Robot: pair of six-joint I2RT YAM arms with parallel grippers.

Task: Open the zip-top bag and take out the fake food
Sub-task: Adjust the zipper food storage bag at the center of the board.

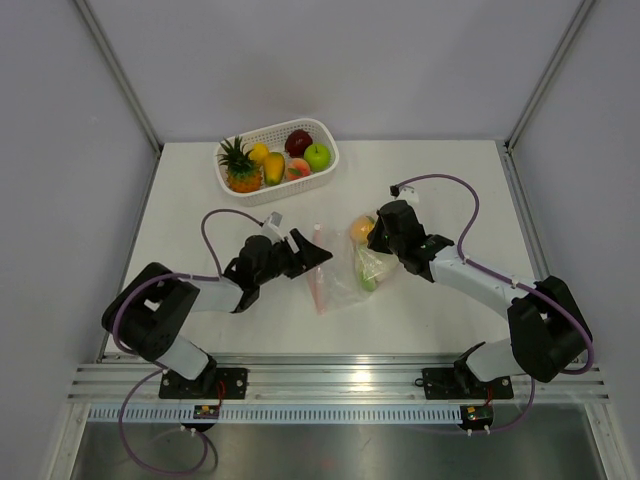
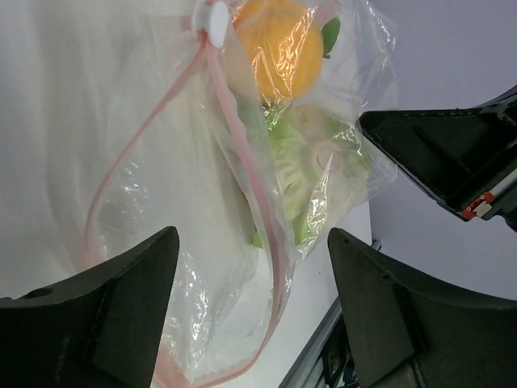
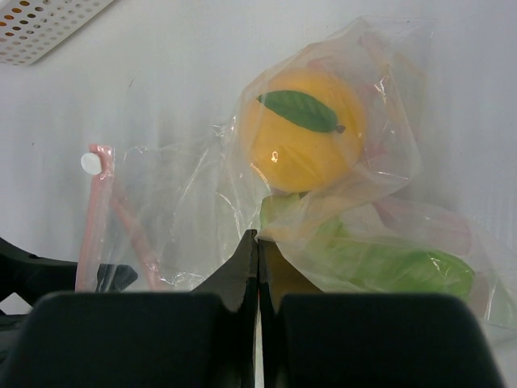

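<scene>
Plastic pouch: the zip-top bag (image 1: 340,272) is laid on the table (image 1: 190,190) between both arms.
Zip edge: the pink zip strip (image 2: 242,170) is turned toward the left arm, running crosswise in front of it.
Left fingers (image 2: 121,307): spread, nothing grasped, straddling the bag's mouth; this arm is judged nearer.
Right fingers (image 3: 234,279): clenched on the bag's film (apparently).
Fake food (image 3: 303,129): kept inside the bag's right-arm end.

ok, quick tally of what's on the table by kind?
fake food: 8 visible (6 in the basket, 2 in the zip-top bag)
basket: 1
zip-top bag: 1
Total: 10
</scene>
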